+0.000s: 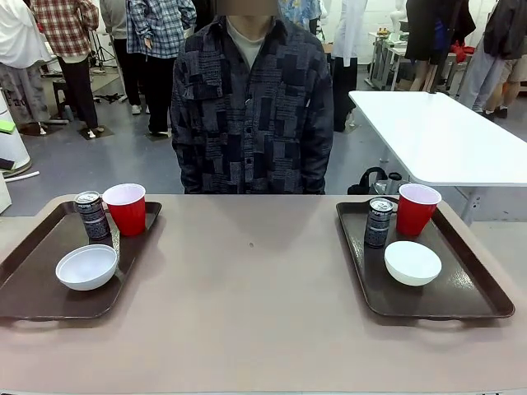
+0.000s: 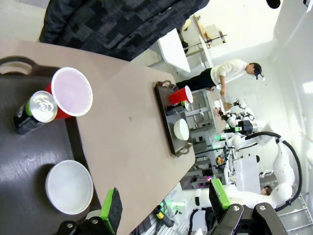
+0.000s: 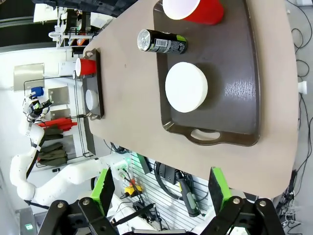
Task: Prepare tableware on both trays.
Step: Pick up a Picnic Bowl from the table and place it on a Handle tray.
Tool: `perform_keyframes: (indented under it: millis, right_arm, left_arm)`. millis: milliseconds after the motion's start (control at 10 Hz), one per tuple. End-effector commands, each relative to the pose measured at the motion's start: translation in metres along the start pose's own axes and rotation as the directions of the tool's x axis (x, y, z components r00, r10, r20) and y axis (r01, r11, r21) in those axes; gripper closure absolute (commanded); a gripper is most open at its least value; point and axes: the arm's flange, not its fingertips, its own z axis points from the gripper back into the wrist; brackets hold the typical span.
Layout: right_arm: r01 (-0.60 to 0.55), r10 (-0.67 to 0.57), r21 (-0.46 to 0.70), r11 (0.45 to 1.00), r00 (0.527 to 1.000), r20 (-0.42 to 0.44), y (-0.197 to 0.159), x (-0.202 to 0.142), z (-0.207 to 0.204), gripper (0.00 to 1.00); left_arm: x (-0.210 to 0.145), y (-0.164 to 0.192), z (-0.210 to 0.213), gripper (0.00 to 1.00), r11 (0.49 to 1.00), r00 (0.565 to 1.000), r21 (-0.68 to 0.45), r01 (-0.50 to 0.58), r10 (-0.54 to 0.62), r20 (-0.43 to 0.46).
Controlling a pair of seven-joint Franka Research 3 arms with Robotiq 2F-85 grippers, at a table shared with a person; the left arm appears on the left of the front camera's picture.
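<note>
Trays were what you had at either side of the table: the left tray at nine o'clock, the right tray at three. On each, nearest you, sat a white bowl and its twin; behind them stood a dark can beside a red cup, and another can beside another cup. Your left gripper hung above its tray, jaws apart, holding nothing. Your right gripper likewise stood wide. At twelve o'clock a person stood beyond the table edge.
</note>
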Motion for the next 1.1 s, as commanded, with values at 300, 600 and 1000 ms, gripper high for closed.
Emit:
perform_keyframes:
  millis: [300, 600, 1000]
  right_arm:
    - [0.01, -0.01, 0.011, 1.0, 1.0, 0.006, -0.0001, -0.0016, -0.0026, 0.0]
    - [0.01, -0.01, 0.011, 1.0, 1.0, 0.006, -0.0001, -0.0016, -0.0026, 0.0]
    - [0.01, -0.01, 0.011, 1.0, 1.0, 0.006, -0.0001, -0.0016, -0.0026, 0.0]
  left_arm:
    - [-0.0007, -0.001, 0.0026, 0.05, 1.0, 1.0, -0.002, 0.005, -0.005, -0.009]
    - [-0.0007, -0.001, 0.0026, 0.05, 1.0, 1.0, -0.002, 0.005, -0.005, -0.009]
    - [-0.0007, -0.001, 0.0026, 0.05, 1.0, 1.0, -0.002, 0.005, -0.005, -0.009]
